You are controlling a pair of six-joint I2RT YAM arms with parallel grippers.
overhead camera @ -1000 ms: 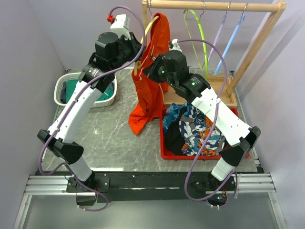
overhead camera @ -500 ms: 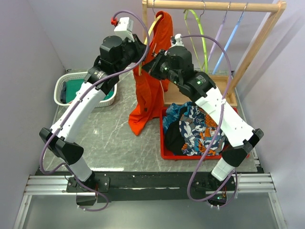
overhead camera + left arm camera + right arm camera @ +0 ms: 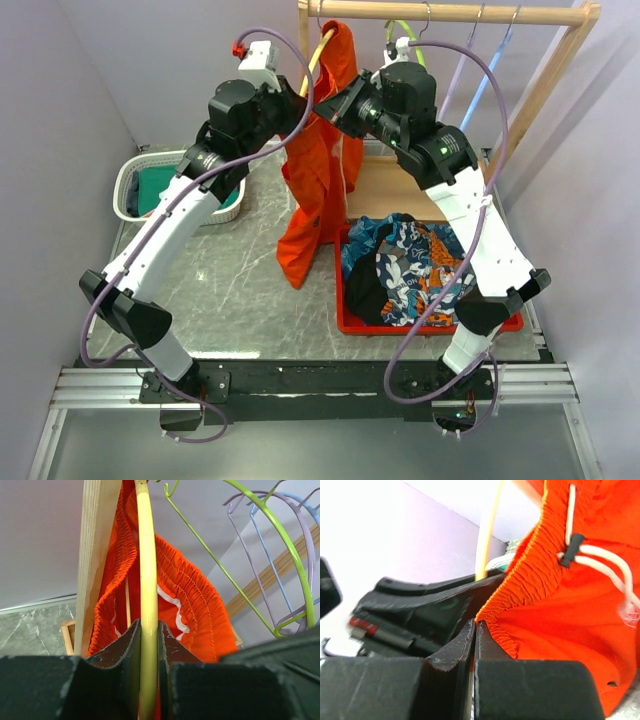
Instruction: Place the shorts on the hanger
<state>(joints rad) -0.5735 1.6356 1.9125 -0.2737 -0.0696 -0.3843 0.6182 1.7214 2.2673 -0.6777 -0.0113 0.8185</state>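
Left jaws clamp the yellow hanger (image 3: 148,555) steady while right jaws, now raised higher, pinch the orange shorts (image 3: 318,200) for draping over it.

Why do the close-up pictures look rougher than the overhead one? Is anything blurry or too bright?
Right wrist view: the wall at upper left is washed out nearly white, the right gripper close to the lens is dark and blurred, the shorts sharper. Left wrist view: the hanger is crisp, the left gripper clamping it dark and soft. Top view: evenly lit, sharp.
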